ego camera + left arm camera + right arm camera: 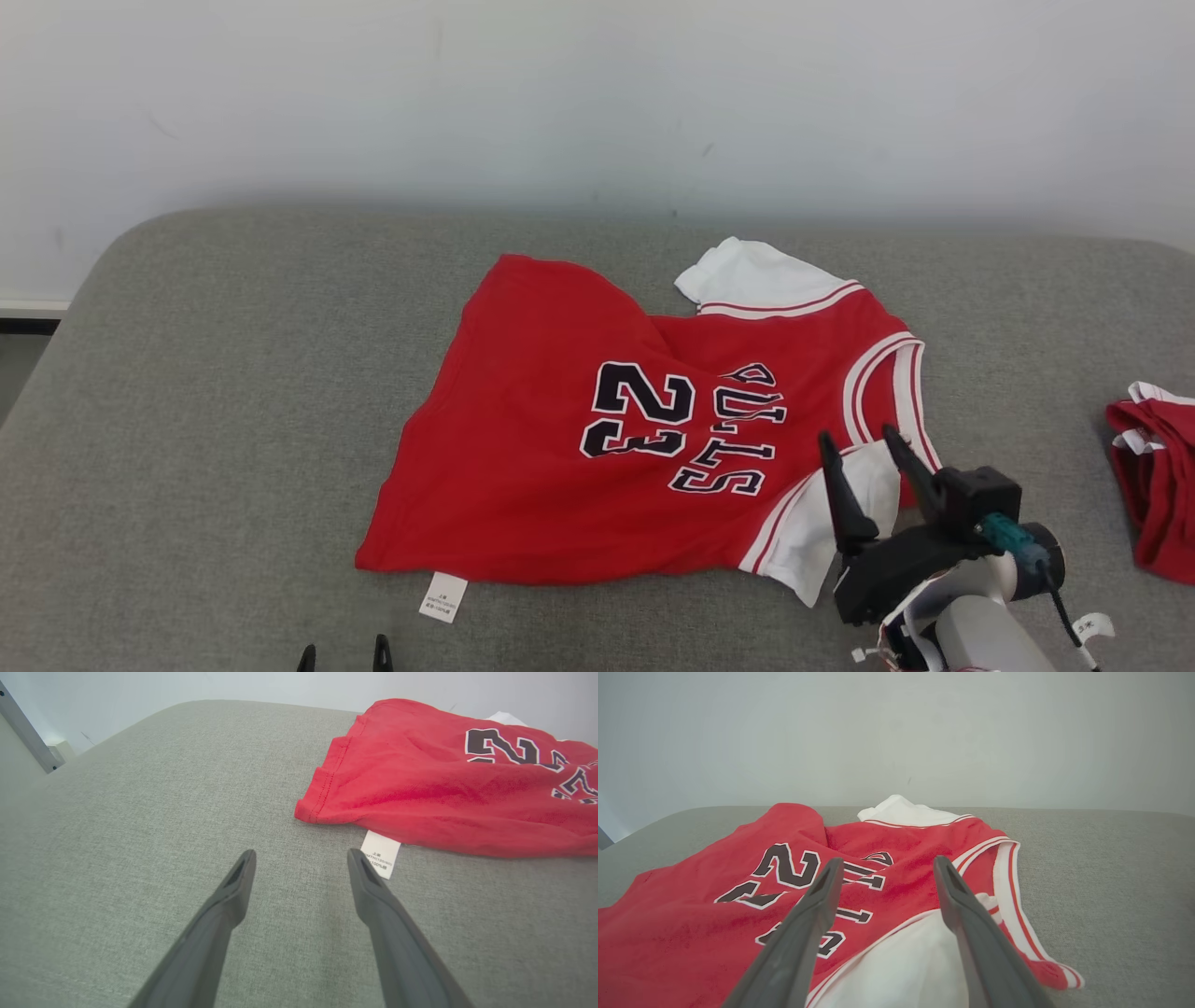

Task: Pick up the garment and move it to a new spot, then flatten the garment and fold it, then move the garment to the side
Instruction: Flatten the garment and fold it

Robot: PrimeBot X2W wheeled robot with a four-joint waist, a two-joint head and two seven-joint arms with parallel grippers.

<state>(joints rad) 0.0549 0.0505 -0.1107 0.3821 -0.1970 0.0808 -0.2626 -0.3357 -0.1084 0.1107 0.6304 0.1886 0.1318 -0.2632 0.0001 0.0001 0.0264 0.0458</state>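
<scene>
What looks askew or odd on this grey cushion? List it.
The red jersey is not flat: a raised fold runs across its chest, bunching the lettering. Its care label pokes out from under its near edge. A second red garment lies bunched at the right edge.

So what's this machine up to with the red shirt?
A two-armed robot is working on a red Bulls number 23 shirt. The shirt lies spread out but rumpled on a grey padded surface and is not yet folded. The right gripper is open and holds nothing, poised over the shirt's nearer white sleeve. The left gripper is open too, over bare padding close to the shirt's care label. Another red garment lies off to the right.
</scene>
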